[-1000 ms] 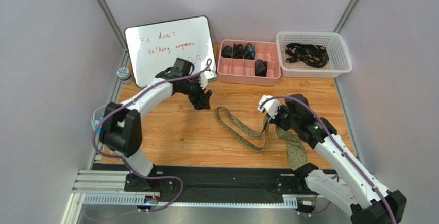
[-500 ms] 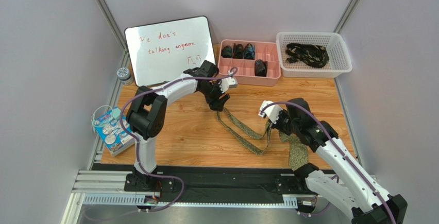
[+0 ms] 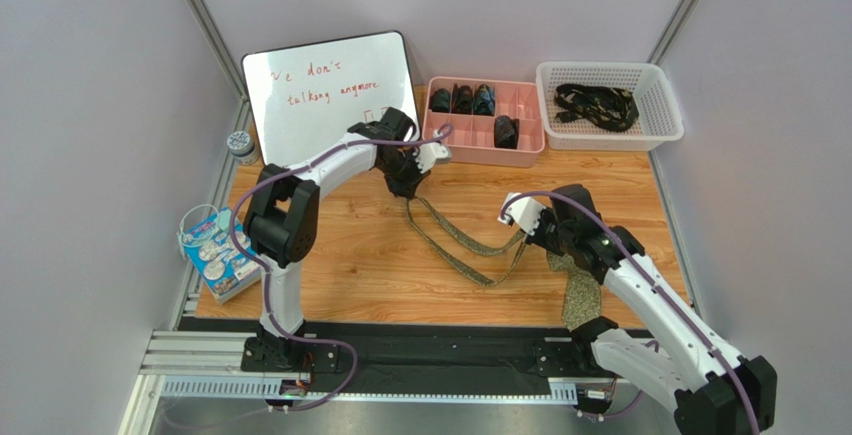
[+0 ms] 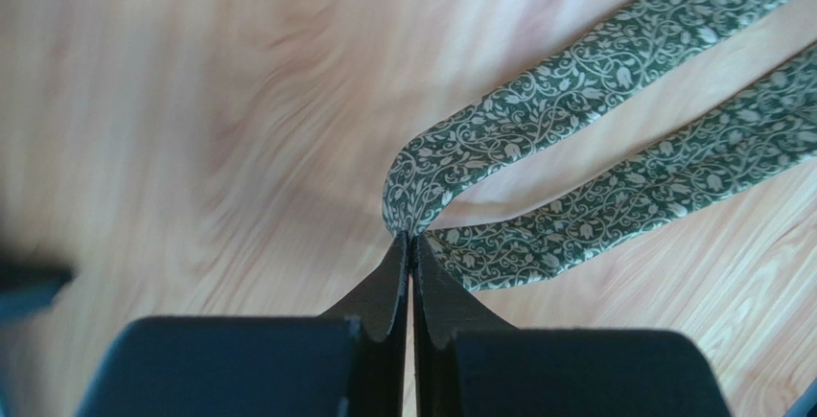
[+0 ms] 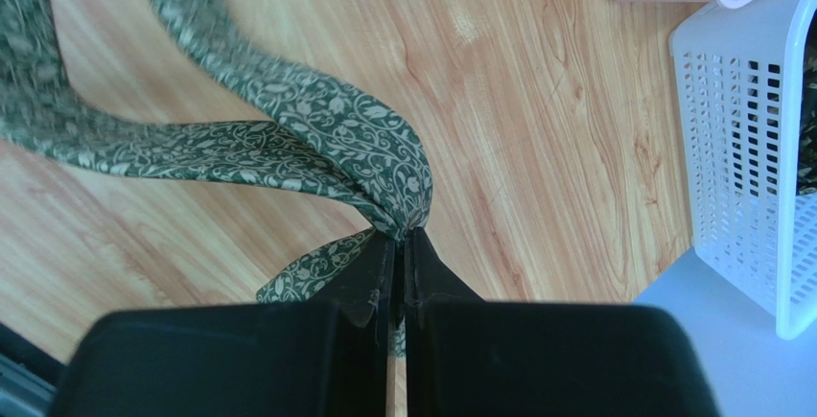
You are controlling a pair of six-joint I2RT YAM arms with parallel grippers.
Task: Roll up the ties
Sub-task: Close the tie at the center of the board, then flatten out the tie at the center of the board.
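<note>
An olive-green tie (image 3: 578,295) with a pale vine pattern lies doubled on the wooden table, its wide end near the front right. At the back of the table my left gripper (image 3: 408,193) is shut on the tie's folded bend. The left wrist view shows the tips of this gripper (image 4: 410,237) pinching that fold of the tie (image 4: 537,110), with two strands running off to the right. My right gripper (image 3: 533,238) is shut on another bunched part of the tie (image 5: 316,120), and its tips (image 5: 403,235) are closed around the cloth. Black patterned ties (image 3: 598,103) lie in the white basket.
A white basket (image 3: 612,136) stands at the back right and shows too in the right wrist view (image 5: 738,149). Beside it is a pink compartment tray (image 3: 470,149) holding dark rolls. A whiteboard (image 3: 330,95) leans at the back left. A blue packet (image 3: 212,250) lies at the left edge.
My left arm swung right to the tie's far bend, shut on it and drew it slightly back and left. The right gripper kept its hold and barely moved.
</note>
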